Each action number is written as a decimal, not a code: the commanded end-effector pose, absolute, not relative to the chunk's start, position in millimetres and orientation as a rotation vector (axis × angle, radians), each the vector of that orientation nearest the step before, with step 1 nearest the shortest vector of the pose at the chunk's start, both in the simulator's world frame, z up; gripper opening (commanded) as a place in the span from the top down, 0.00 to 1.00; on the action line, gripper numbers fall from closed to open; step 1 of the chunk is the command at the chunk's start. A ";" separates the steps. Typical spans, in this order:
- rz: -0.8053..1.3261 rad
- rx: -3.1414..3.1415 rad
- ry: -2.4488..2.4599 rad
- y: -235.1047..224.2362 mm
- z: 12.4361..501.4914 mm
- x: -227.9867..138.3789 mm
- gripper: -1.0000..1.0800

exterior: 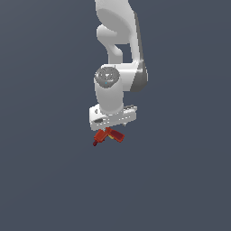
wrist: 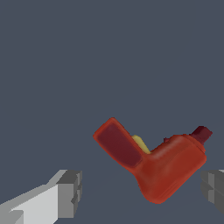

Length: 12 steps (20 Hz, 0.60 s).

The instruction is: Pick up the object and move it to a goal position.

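The object is a small red L-shaped drill-like toy [exterior: 109, 136] with a dark nose tip and a yellowish mark. In the exterior view it sits directly under my white gripper [exterior: 108, 131], whose fingers are largely hidden by the hand and the toy. In the wrist view the toy [wrist: 166, 170] lies between my two grey fingertips [wrist: 70, 192], its handle angled to one side. My gripper [wrist: 142, 190] is open. There is a wide gap on the handle side and a narrow gap on the body side, and neither pad touches the toy.
A plain dark grey surface [exterior: 45, 180] fills both views. No other objects, containers or edges show. The white arm [exterior: 118, 54] rises straight above the gripper.
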State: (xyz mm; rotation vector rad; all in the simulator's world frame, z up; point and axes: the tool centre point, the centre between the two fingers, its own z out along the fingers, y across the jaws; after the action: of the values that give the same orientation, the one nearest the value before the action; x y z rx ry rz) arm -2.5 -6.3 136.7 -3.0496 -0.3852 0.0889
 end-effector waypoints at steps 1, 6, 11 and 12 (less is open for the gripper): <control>0.094 -3.021 -0.474 -4.0 128.5 -1.9 0.00; 0.098 -2.954 -0.644 0.6 112.5 -0.9 0.00; 0.094 -2.876 -0.806 5.6 96.9 -0.1 0.00; 0.092 -2.859 -0.837 6.6 93.9 0.0 0.00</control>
State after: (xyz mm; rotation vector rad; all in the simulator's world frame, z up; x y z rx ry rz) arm -0.2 5.0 98.5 -2.8850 -0.7879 0.0947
